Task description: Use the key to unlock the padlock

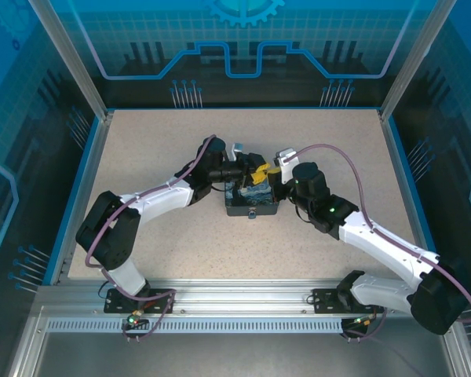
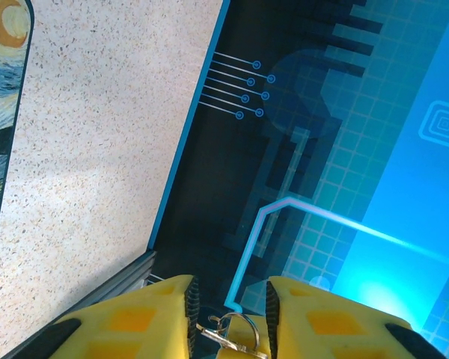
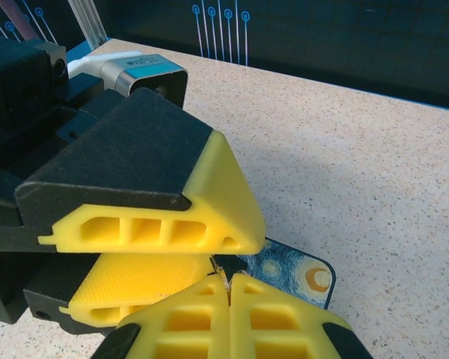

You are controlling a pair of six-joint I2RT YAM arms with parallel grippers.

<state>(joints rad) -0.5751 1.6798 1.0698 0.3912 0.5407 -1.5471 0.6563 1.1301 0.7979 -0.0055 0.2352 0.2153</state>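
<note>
Claws sat tip to tip, painted box [image 1: 251, 206] just below them.
Left claw [image 2: 230, 290] was part-open around key ring [image 2: 239, 333], grip unclear; right claw [image 3: 230, 281] was fully shut.

A small metal ring [image 2: 236, 330] is cut off by the bottom edge.
</note>
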